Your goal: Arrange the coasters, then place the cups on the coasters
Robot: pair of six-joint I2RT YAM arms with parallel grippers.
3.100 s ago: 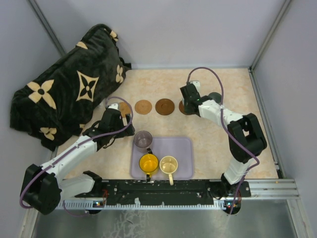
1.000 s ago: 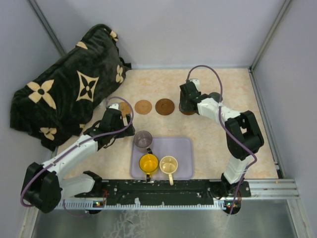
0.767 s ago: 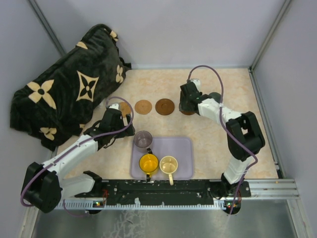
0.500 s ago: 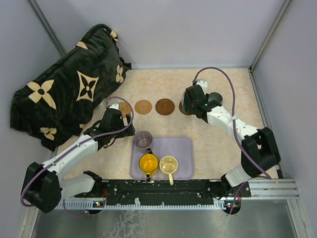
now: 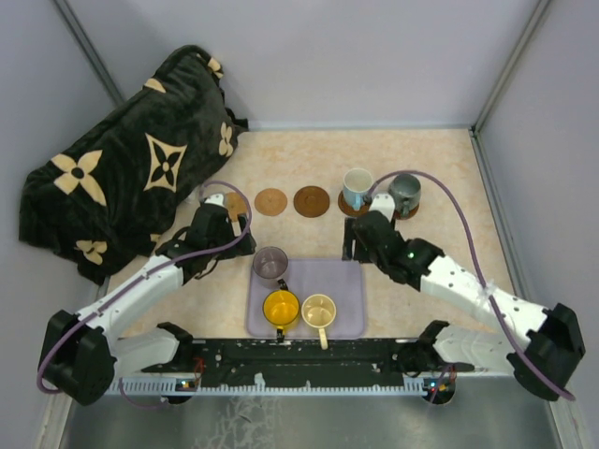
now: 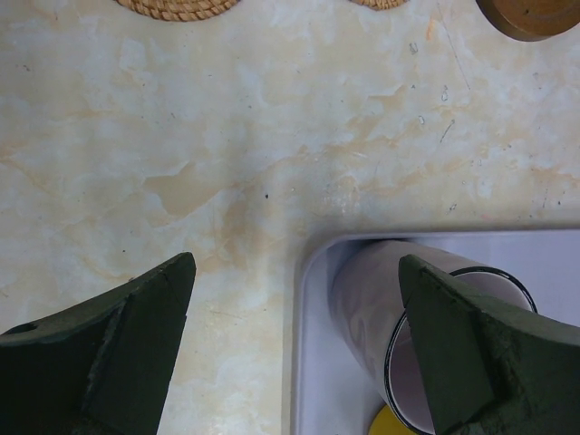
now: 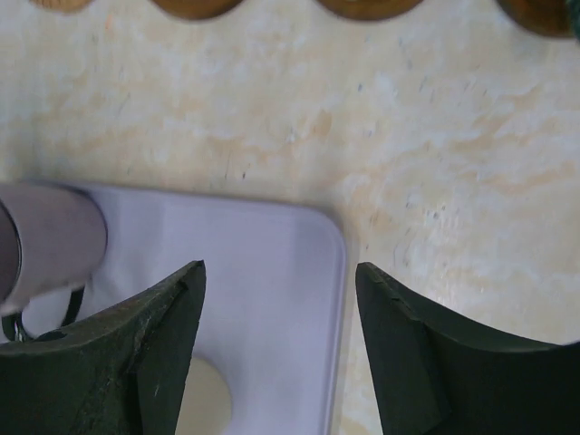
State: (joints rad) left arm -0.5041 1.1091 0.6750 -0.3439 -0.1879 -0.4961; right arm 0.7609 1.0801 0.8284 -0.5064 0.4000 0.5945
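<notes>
Beyond your right claw [image 5: 351, 249] two cups [image 5: 357, 187] are sitting on coasters [image 5: 354, 213]; just beside it the tray [image 5: 346, 299] is holding three cups [image 5: 281, 305].

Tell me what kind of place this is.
Probably a robot lab test cell, not a home: plain grey panels on metal framing box in the table, and the left arm and right arm are bolted to a rail along its near edge.

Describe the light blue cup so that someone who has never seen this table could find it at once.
Start at the lavender tray near the front edge, then look beyond it to the row of round coasters. The light blue cup stands on the fourth coaster from the left, beside the dark grey-green cup. It alone is light blue outside and white inside.
</notes>
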